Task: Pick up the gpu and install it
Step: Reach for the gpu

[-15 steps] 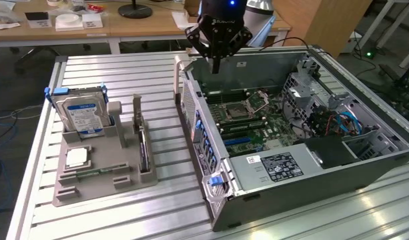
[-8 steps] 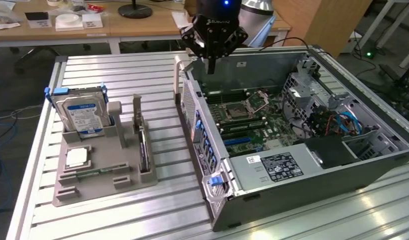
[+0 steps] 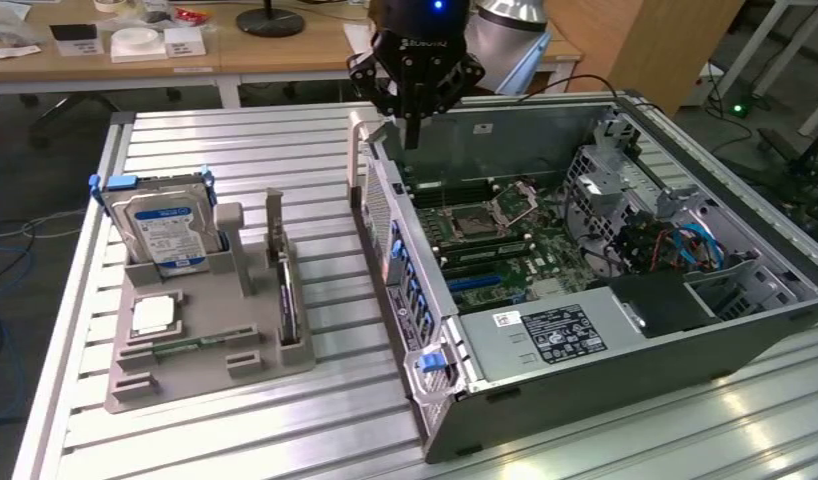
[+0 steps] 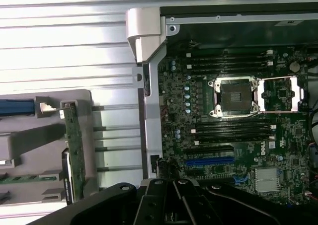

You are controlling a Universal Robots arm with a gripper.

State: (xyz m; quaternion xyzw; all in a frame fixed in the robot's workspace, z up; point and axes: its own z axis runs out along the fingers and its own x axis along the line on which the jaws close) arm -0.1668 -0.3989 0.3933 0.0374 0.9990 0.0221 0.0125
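Currently the gripper (image 3: 412, 130) hangs over the computer case's (image 3: 623, 370) rear wall, fingers pressed together, empty. The gpu (image 3: 289, 295) stands on edge in the grey holder (image 3: 182, 372) beside the case, probably slotted upright to leave its top edge graspable.

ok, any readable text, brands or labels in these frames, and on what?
"DELL" (faint, likely): white print on the motherboard.
Power supply label: print too small to read.
Hard drive label: blue and white, text too small to read.
"ROBOTIQ": on the gripper body.
Nothing else legible.
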